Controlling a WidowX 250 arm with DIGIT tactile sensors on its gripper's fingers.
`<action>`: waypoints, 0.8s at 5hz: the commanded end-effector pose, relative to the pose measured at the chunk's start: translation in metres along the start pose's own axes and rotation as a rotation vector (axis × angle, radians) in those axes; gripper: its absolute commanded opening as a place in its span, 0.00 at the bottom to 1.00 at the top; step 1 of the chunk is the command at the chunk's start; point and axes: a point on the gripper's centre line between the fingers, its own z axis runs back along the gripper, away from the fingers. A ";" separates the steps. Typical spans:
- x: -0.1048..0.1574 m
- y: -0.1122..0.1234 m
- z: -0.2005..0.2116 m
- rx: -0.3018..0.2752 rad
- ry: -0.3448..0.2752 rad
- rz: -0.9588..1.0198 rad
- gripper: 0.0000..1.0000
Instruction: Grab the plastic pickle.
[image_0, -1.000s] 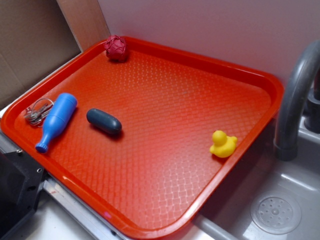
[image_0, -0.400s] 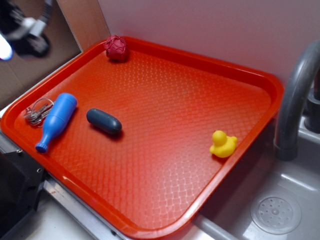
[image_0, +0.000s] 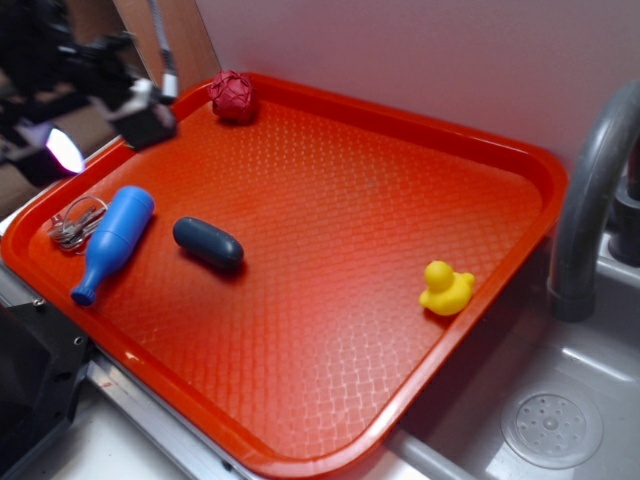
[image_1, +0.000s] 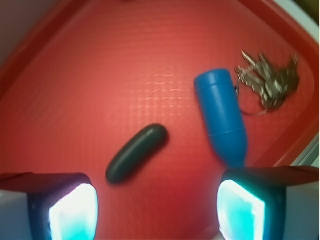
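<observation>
I am making the approach; nothing is grasped yet. My gripper (image_0: 100, 120) is hanging at the upper left of the exterior frame, above the tray's (image_0: 500, 150) corner, jaws spread wide and empty. The pickle (image_0: 208, 243) is lying at left centre of the tray, untouched. Next move, in my judgement: descend and straddle it across its narrow width. The bottle (image_0: 113, 243) is lying just beside it, keys (image_0: 75, 224) beyond; both are crowding that side. Duck (image_0: 446, 288) and red ball (image_0: 233, 96) are sitting well apart.
</observation>
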 end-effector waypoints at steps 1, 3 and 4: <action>-0.003 -0.015 -0.055 0.145 0.047 0.343 1.00; -0.011 -0.015 -0.090 0.148 0.116 0.458 1.00; -0.013 -0.013 -0.094 0.162 0.125 0.513 0.00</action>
